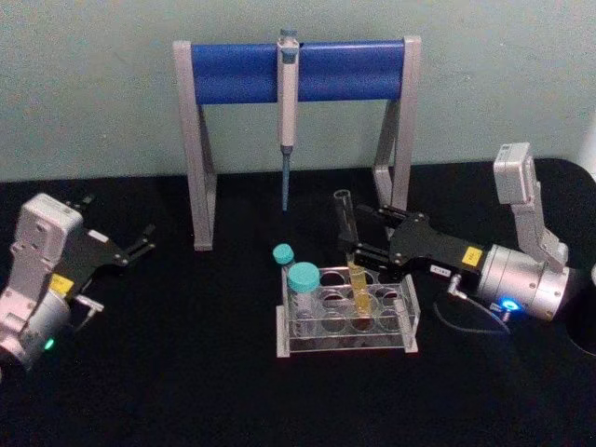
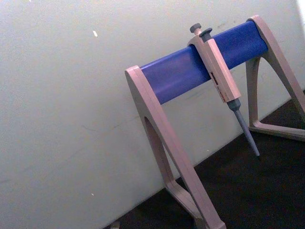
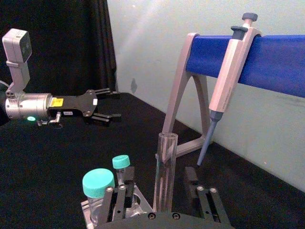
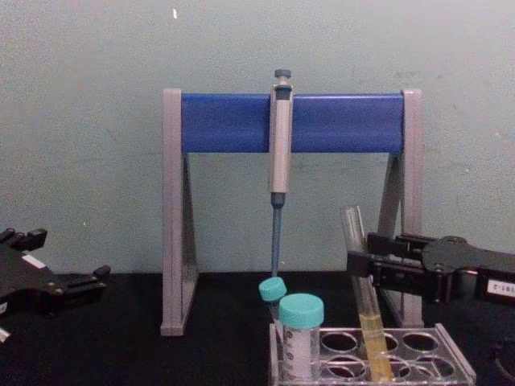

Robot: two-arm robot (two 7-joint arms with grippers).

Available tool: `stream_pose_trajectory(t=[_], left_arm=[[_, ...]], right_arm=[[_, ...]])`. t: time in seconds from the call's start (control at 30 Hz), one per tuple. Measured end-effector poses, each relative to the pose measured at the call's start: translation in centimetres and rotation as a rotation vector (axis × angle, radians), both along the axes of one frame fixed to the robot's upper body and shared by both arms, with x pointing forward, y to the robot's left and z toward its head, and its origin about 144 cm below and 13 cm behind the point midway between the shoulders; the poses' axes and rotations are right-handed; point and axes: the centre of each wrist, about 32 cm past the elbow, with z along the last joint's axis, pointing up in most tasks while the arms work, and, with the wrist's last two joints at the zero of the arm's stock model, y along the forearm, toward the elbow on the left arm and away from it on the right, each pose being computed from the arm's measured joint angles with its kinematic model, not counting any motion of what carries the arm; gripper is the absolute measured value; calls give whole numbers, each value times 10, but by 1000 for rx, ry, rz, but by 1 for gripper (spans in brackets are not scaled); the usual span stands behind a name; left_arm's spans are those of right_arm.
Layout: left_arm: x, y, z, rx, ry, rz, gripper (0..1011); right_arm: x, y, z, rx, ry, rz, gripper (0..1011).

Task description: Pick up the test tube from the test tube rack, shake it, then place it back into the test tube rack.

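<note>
The test tube (image 1: 351,244) is a long clear glass tube with yellow liquid in its lower part. It stands tilted in a back hole of the test tube rack (image 1: 345,350), a low clear plastic rack at the table's centre. My right gripper (image 1: 359,230) reaches in from the right, open, one finger on each side of the tube's upper half. The right wrist view shows the tube (image 3: 165,177) apart from both fingers (image 3: 117,199). From the chest, tube (image 4: 360,265), rack (image 4: 452,371) and right gripper (image 4: 375,259) appear low on the right. My left gripper (image 1: 142,244) rests open at the far left.
Two shorter teal-capped tubes (image 1: 303,279) stand in the rack's left end. Behind the rack rises a grey-and-blue pipette stand (image 1: 240,73) with a pipette (image 1: 288,112) hanging from its bar. The black table is bare in front of the rack.
</note>
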Motion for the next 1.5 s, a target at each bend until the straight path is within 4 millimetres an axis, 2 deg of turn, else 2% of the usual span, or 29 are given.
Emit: stream_pose_trajectory(t=[0.03, 0.1, 0.17, 0.2, 0.43, 0.9, 1.17, 1.33, 1.5], left_arm=[[0, 0, 0, 0, 0, 0, 1001], [0, 0, 0, 0, 0, 0, 1001], [0, 0, 0, 0, 0, 0, 1001], [0, 0, 0, 0, 0, 0, 1002], [0, 0, 0, 0, 0, 0, 1001], [0, 0, 0, 0, 0, 0, 1001], [0, 0, 0, 0, 0, 0, 1001], [0, 0, 0, 0, 0, 0, 1001], [0, 0, 0, 0, 0, 0, 1001]], right_arm=[[0, 0, 0, 0, 0, 0, 641], [0, 0, 0, 0, 0, 0, 738], [0, 0, 0, 0, 0, 0, 769], [0, 0, 0, 0, 0, 0, 835], [0, 0, 0, 0, 0, 0, 995], [-2, 0, 2, 14, -23, -5, 1000], [-12, -6, 9, 163, -117, -67, 1000], [-24, -12, 15, 253, -184, -224, 1000], [-37, -11, 16, 195, -238, -441, 1000]])
